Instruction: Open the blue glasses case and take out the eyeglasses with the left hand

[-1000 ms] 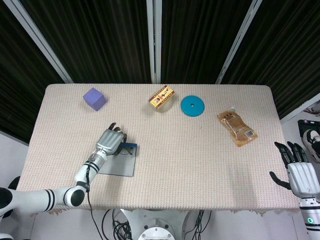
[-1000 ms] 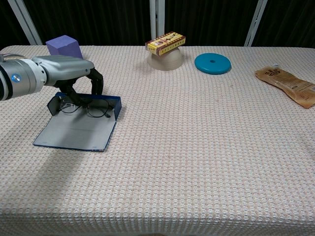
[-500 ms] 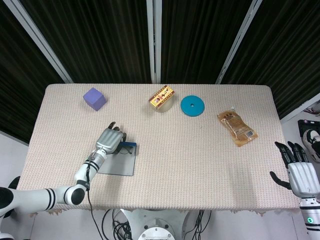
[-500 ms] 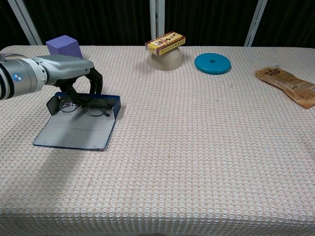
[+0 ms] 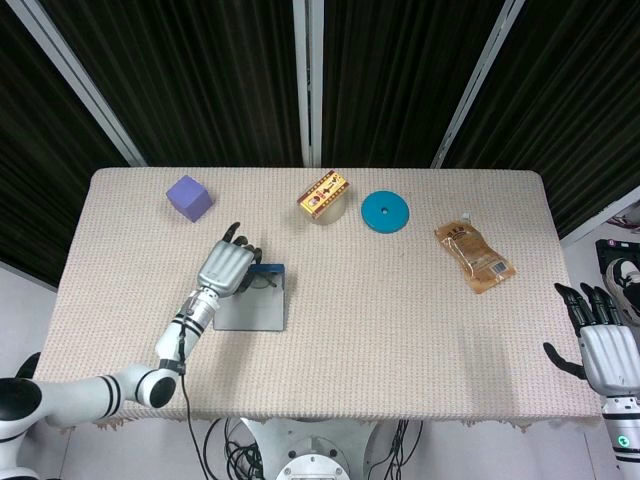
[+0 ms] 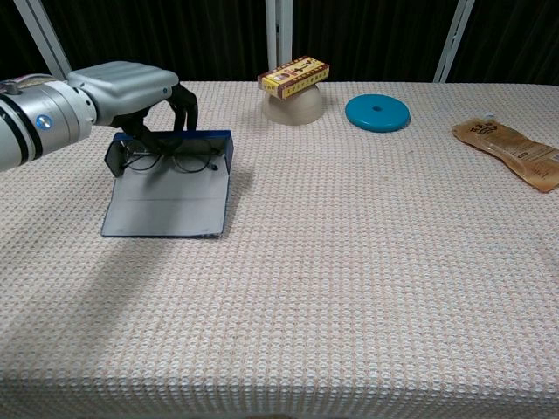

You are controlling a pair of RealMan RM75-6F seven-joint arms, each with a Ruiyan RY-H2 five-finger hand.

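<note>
1. The table (image 5: 400,340) is covered with a beige woven cloth and carries everything else; the blue glasses case serves below as the landmark for places.
2. The left hand (image 5: 225,268) reaches in over the case's far-left corner, its fingers (image 6: 185,105) curled down over the raised rear wall and the eyeglasses. In the chest view the fingertips look to be on the frame, but I cannot tell whether they actually pinch it.
3. The right hand (image 5: 603,345) hangs off the table's edge, far right of the case and nearer the robot, fingers apart and holding nothing.
4. The blue glasses case (image 6: 170,209) lies open, its flat lid spread toward the robot and its low rear wall upright at the far side.
5. The brown snack pouch (image 6: 511,154) lies flat, far to the case's right near the table's right edge.
6. The teal disc (image 6: 377,113) lies beyond the case and to its right.
7. The upturned beige bowl (image 6: 293,107) sits beyond the case, just right of it, left of the disc.
8. The yellow box (image 6: 294,74) rests tilted on top of that bowl.
9. The purple cube (image 5: 189,197) stands beyond the case and to its left.
10. The eyeglasses (image 6: 170,160) sit inside the case against its rear wall, thin dark rims facing the robot.
</note>
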